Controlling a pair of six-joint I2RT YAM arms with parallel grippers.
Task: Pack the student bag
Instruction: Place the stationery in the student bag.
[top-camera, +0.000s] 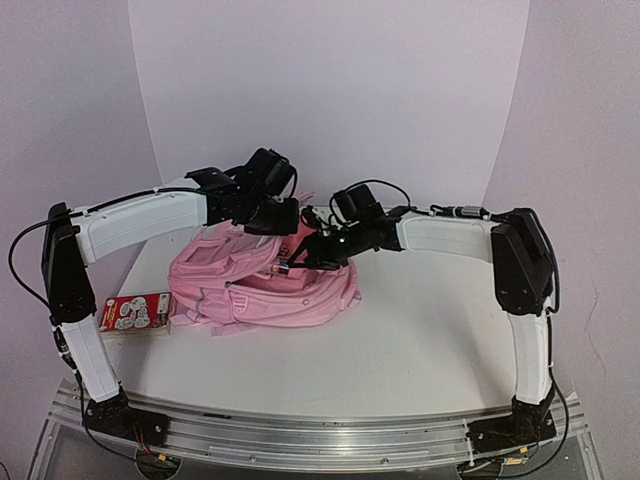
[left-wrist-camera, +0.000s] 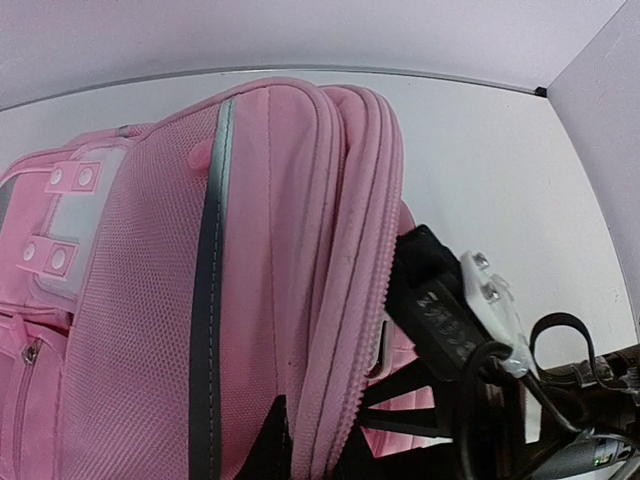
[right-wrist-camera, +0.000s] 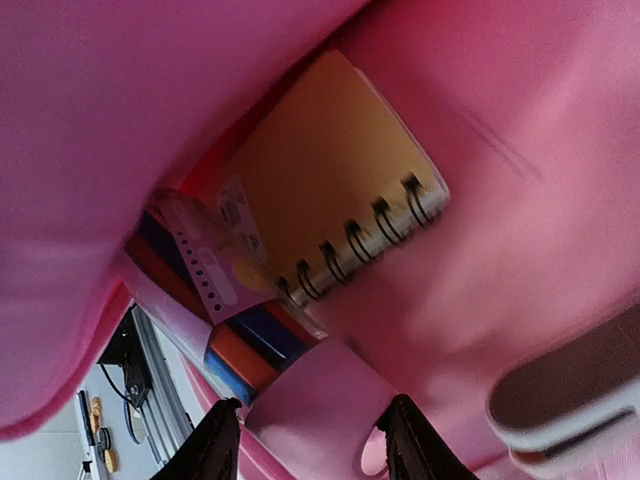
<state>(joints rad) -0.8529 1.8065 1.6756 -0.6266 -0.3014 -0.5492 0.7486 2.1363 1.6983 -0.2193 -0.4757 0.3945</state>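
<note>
- Pink student bag (top-camera: 260, 290) lies left of the tabletop's (top-camera: 420, 340) centre; the left fingers (left-wrist-camera: 275, 450), pinched shut on its zip edge, lift the mouth.
- Inside, by the spiral notebook (right-wrist-camera: 330, 170), the right fingers (right-wrist-camera: 215, 445) stand half-spread; I cannot tell whether they grip anything.
- Best keep the mouth taut.

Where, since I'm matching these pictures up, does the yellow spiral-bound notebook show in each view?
Top external: not in it.
Left wrist: not in it.
Right wrist: the yellow spiral-bound notebook lies at the centre, tilted, inside the bag's opening, with its coil towards the lower right.
Shared landmark: the soft light-pink fabric backpack, mid-table seen from above and filling both wrist views.
</note>
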